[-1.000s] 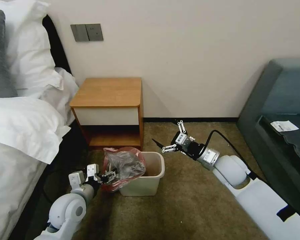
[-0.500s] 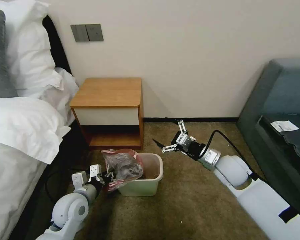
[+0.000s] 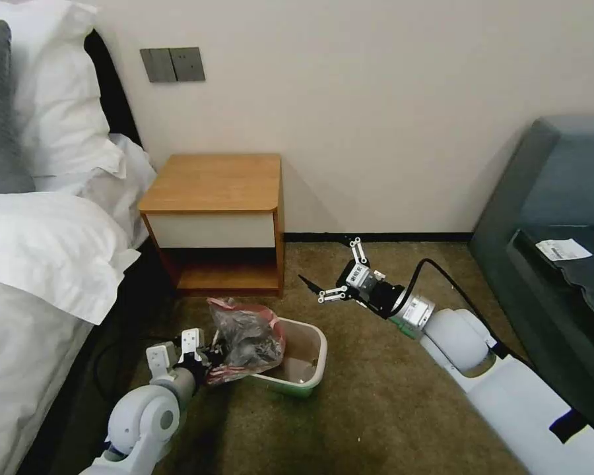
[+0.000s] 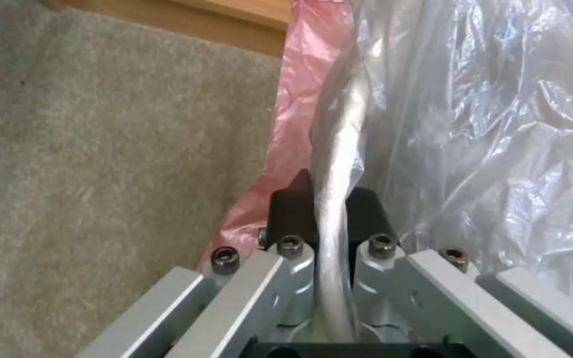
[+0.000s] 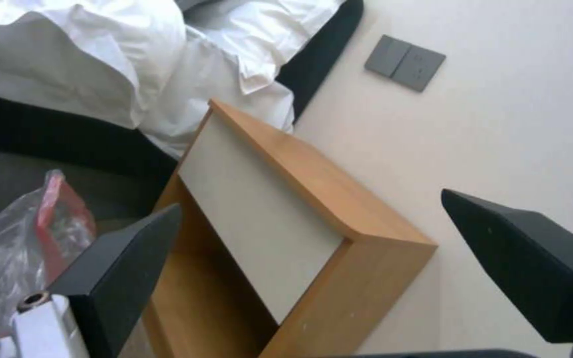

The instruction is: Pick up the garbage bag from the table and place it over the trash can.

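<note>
The cream-white trash can (image 3: 308,345) is tipped on the carpet in front of the table (image 3: 211,181), with its inside showing. The crinkly greyish garbage bag (image 3: 244,335) with its red band is bunched over the can's left rim. My left gripper (image 3: 208,358) is low beside it. In the left wrist view the left gripper (image 4: 326,199) is shut on the bag (image 4: 485,124) and on the pale rim under the plastic. My right gripper (image 3: 333,272) hangs open above the carpet, right of the table and apart from the can. The right gripper (image 5: 326,248) faces the table (image 5: 300,199), with the bag (image 5: 8,258) off to one side.
A bed with white bedding (image 3: 39,251) runs along the left, close to my left arm. A grey sofa (image 3: 561,218) stands at the right. The wall (image 3: 376,119) is behind the table. Open carpet (image 3: 363,402) lies between my arms.
My left gripper has pulled back and down with the bag. The trash can has tipped from upright onto a slant. The right gripper has barely shifted.
</note>
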You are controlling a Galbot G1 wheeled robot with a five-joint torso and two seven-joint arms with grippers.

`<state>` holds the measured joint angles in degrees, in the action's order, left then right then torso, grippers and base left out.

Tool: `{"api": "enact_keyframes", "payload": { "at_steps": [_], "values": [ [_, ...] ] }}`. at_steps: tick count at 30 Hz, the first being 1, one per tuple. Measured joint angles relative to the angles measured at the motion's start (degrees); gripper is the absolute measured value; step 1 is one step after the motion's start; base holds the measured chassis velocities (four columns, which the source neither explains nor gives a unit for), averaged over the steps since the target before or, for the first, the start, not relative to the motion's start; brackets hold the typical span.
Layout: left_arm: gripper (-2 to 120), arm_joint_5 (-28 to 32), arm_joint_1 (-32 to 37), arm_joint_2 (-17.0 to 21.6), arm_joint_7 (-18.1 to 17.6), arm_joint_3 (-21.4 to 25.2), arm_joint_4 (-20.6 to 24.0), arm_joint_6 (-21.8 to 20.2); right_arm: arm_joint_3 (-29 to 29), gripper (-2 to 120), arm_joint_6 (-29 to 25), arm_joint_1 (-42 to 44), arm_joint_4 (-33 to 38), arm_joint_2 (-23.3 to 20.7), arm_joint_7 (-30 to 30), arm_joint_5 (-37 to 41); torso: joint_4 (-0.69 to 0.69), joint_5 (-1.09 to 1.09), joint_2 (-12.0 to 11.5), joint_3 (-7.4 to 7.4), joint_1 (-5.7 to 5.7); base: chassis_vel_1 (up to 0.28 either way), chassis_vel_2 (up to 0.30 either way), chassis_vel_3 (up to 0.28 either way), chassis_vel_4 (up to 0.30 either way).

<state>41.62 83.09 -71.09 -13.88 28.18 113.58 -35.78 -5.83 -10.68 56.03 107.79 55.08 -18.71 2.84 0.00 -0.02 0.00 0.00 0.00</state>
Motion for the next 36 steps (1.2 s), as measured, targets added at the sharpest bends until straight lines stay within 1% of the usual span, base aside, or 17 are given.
{"api": "enact_keyframes", "payload": {
  "at_steps": [4, 7, 12, 18, 19, 20, 22, 23, 24, 25, 26, 27, 28, 31, 32, 34, 36],
  "values": [
    [3, -3.38, 0.22, -1.72, -0.14, 0.7, 0.23, 2.19, 0.51, 100, 0.0, -0.3, 0.01, 0.5, 1.33, 0.32, -0.01, 0.0, 0.0, 0.0, 0.0, 0.0, 0.0, 0.0, 0.0],
    [3, -6.9, 0.37, -3.71, -0.17, 1.31, 0.94, 5.15, 1.42, 100, 0.05, -0.9, -0.05, 1.6, 2.59, 0.58, 0.0, 0.02, 0.0, 0.0, 0.0, 0.0, 0.0, 0.0, 0.0],
    [3, -8.26, 0.37, -5.16, -0.55, 1.34, 1.73, 7.18, 2.22, 100, 0.06, -1.27, -0.66, 2.85, 2.93, 0.54, 0.0, 0.01, 0.0, 0.0, 0.0, 0.0, 0.0, 0.0, 0.0],
    [3, -8.7, 1.56, -6.17, -2.22, 1.51, 2.72, 11.65, 2.89, 100, 0.02, -1.38, -1.2, 3.68, 2.96, 0.43, 0.0, 0.02, 0.0, 0.0, 0.0, 0.0, 0.0, 0.0, 0.0],
    [3, -10.1, 2.38, -6.68, -2.62, 1.54, 2.95, 14.59, 3.45, 100, 0.07, -1.34, -1.39, 3.8, 3.41, 1.37, 0.0, 0.02, 0.0, 0.0, 0.0, 0.0, 0.0, 0.0, 0.0],
    [3, -10.1, 2.38, -6.68, -2.62, 1.54, 2.95, 14.59, 3.45, 100, 0.07, -1.34, -1.39, 3.8, 3.41, 1.37, 0.0, 0.02, 0.0, 0.0, 0.0, 0.0, 0.0, 0.0, 0.0],
    [3, -12.68, 3.14, -7.43, -2.66, 1.27, 2.95, 18.44, 4.83, 100, 1.04, -1.33, -1.21, 4.11, 4.93, 4.04, 0.01, 0.02, 0.0, 0.0, 0.0, 0.0, 0.0, 0.0, 0.0],
    [3, -14.69, 3.65, -8.07, -2.66, 0.79, 2.88, 21.29, 6.42, 100, 2.82, -1.64, -0.46, 4.47, 7.06, 7.08, 0.0, 0.02, 0.0, 0.0, 0.0, 0.0, 0.0, 0.0, 0.0],
    [3, -14.69, 3.65, -8.07, -2.66, 0.79, 2.88, 21.29, 6.42, 100, 2.82, -1.64, -0.46, 4.47, 7.06, 7.08, 0.0, 0.02, 0.0, 0.0, 0.0, 0.0, 0.0, 0.0, 0.0],
    [3, -15.91, 3.84, -8.42, -2.65, 0.47, 2.72, 22.94, 7.42, 100, 4.17, -2.14, 0.1, 4.69, 8.16, 9.32, 0.0, 0.02, 0.0, 0.0, 0.0, 0.0, 0.0, 0.0, 0.0],
    [3, -19.35, 4.15, -8.93, -1.9, -0.05, 2.1, 27.15, 11.76, 100, 7.17, -5.42, 0.93, 4.11, 8.39, 17.33, 0.01, 0.02, 0.0, 0.0, 0.0, 0.0, 0.0, 0.0, 0.0],
    [3, -19.73, 4.18, -8.95, -1.53, -0.11, 2.03, 27.9, 12.99, 100, 7.46, -6.55, 0.76, 3.64, 6.84, 20.08, 0.01, 0.01, 0.0, 0.0, 0.0, 0.0, 0.0, 0.0, 0.0],
    [3, -19.73, 4.18, -8.95, -1.53, -0.11, 2.03, 27.9, 12.99, 100, 7.46, -6.55, 0.76, 3.64, 6.84, 20.08, 0.01, 0.01, 0.0, 0.0, 0.0, 0.0, 0.0, 0.0, 0.0],
    [3, -20.16, 4.36, -9.12, -0.5, -0.19, 1.91, 29.44, 15.88, 100, 7.93, -11.35, -2.65, 2.56, -1.47, 26.8, 0.0, 0.02, 0.0, 0.0, 0.0, 0.0, 0.0, 0.0, 0.0],
    [3, -20.16, 4.36, -9.12, -0.5, -0.19, 1.91, 29.44, 15.88, 100, 7.93, -11.35, -2.65, 2.56, -1.47, 26.8, 0.0, 0.02, 0.0, 0.0, 0.0, 0.0, 0.0, 0.0, 0.0],
    [3, -20.74, 4.49, -9.48, -0.21, -0.16, 1.64, 30.63, 18.17, 100, 8.25, -15.1, -5.91, 2.06, -5.49, 29.42, 0.0, 0.01, 0.0, 0.0, 0.0, 0.0, 0.0, 0.0, 0.0],
    [3, -21.03, 4.5, -9.58, -0.12, -0.1, 1.53, 31.1, 19.2, 100, 8.4, -16.3, -7.03, 1.96, -5.95, 30.6, 0.0, 0.01, 0.0, 0.0, 0.0, 0.0, 0.0, 0.0, 0.0]
  ]
}}
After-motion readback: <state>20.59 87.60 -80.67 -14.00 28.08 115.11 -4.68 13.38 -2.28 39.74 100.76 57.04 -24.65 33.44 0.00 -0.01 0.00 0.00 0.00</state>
